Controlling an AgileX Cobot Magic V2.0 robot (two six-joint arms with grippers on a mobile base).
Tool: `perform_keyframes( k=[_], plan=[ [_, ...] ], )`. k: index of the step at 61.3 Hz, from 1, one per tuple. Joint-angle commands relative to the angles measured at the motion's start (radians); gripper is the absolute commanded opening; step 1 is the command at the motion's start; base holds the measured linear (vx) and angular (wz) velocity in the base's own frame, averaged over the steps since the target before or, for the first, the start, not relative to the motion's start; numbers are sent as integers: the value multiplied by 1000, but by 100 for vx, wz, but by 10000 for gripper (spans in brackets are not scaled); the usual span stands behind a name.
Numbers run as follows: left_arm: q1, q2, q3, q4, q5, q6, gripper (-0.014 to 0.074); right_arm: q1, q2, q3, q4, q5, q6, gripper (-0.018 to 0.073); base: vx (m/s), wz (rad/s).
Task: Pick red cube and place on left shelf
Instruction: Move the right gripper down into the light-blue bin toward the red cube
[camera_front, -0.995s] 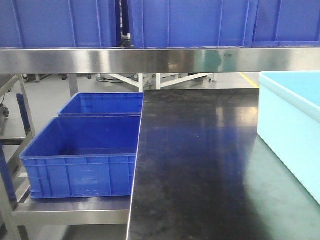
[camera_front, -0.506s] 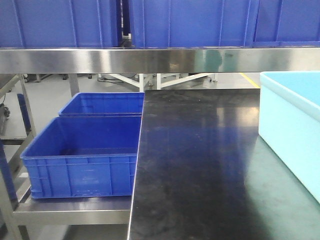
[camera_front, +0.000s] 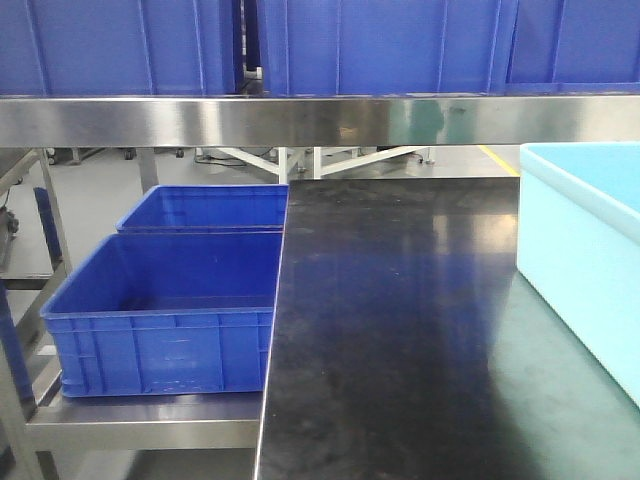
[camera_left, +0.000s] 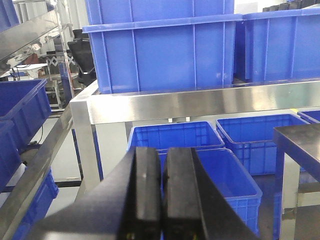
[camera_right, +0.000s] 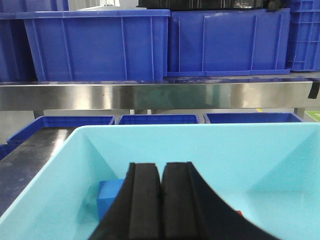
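Facing you, the back shelf (camera_front: 300, 120) spans the view, loaded with blue crates (camera_front: 160, 350); below it runs the black workbench (camera_front: 400, 330) carrying the pale bin (camera_front: 570, 260). Both pincers are clenched on nothing: left gripper (camera_left: 162, 152) before the shelf, right gripper (camera_right: 161, 167) over the bin. Inside sit a blue block (camera_right: 110, 197) and a red sliver, likely the red cube (camera_right: 239, 213), mostly hidden. You're at the approach: open the right jaws, then descend onto it

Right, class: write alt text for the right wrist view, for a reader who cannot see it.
The right pincer, shut and empty, points into a pale blue tub holding a blue block and a sliver of red. Behind stand a steel shelf rail and dark blue crates.
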Motion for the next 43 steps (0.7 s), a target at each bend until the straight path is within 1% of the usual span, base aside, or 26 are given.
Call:
perform_keyframes(
  k=[1, 7, 14, 25, 35, 43],
  plan=[
    [-4, 8, 22, -6, -84, 1, 106, -7, -18, -25, -10, -67, -3, 48, 0, 0],
    [-4, 8, 22, -6, -84, 1, 106, -7, -10, -27, -10, -72, -3, 48, 2, 10],
    [-4, 8, 22, -6, -84, 1, 106, -7, 47, -65, -10, -56, -3, 48, 0, 3],
    [-4, 8, 22, -6, -84, 1, 106, -7, 223, -214, -10, 0, -3, 48, -1, -6],
    [-4, 8, 22, -6, -84, 1, 106, -7, 386, -363, -10, 6, -3, 48, 0, 0],
    [-4, 8, 22, -6, -84, 1, 106, -7, 503, -450, -10, 26, -3, 48, 0, 0]
  ],
)
